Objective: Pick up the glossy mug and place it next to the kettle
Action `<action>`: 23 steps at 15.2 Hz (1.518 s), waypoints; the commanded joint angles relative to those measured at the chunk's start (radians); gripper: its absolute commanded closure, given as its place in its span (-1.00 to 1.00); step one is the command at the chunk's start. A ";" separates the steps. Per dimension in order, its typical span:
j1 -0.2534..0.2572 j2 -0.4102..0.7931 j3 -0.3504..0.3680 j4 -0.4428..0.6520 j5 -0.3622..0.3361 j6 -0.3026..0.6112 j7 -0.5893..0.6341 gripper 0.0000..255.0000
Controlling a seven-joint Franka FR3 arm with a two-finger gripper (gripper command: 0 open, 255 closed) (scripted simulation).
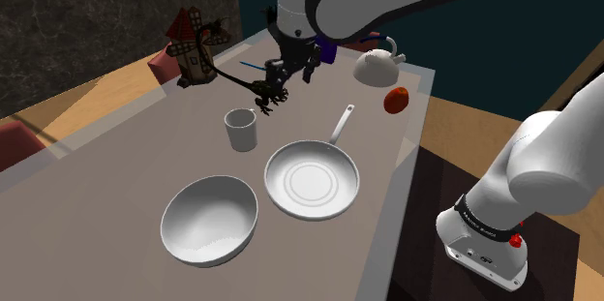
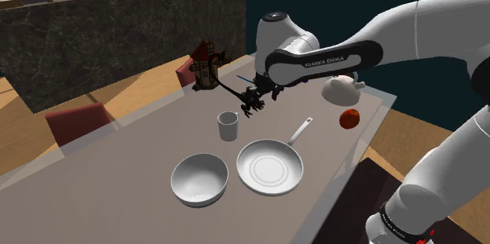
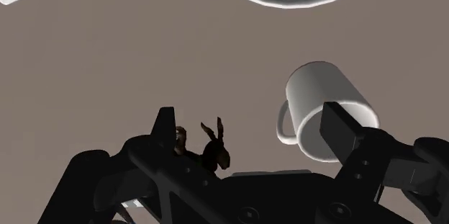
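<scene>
The mug (image 1: 241, 130) (image 2: 228, 126) is plain white and stands upright on the grey table, with the pan beside it. The white kettle (image 1: 377, 65) (image 2: 341, 89) stands at the table's far corner. My black gripper (image 1: 293, 69) (image 2: 263, 93) hangs open above the table, beyond the mug and between it and the kettle. In the wrist view the mug (image 3: 324, 107) sits just ahead of one fingertip (image 3: 338, 125), outside the gap, its handle turned toward the gripper (image 3: 252, 129). A spiky dark creature shows between the fingers.
A dark windmill-like figurine (image 1: 194, 49) (image 2: 206, 66) stands off to the left of the gripper, with a spiky dark creature (image 1: 266, 91) (image 3: 212, 147) right at the gripper. A white pan (image 1: 312, 181) (image 2: 269, 168), a white bowl (image 1: 208, 220) (image 2: 200, 180) and a red fruit (image 1: 396, 101) (image 2: 350, 118) share the table.
</scene>
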 commanded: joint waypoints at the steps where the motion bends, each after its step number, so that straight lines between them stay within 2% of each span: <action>1: 0.007 0.076 0.022 0.052 -0.030 0.013 0.045 -1.00; 7: 0.055 0.307 0.057 0.231 -0.137 0.026 0.170 -1.00; 14: 0.156 0.590 0.050 0.511 -0.247 -0.014 0.272 -1.00; 23: 0.162 0.651 0.032 0.498 -0.276 0.057 0.289 -1.00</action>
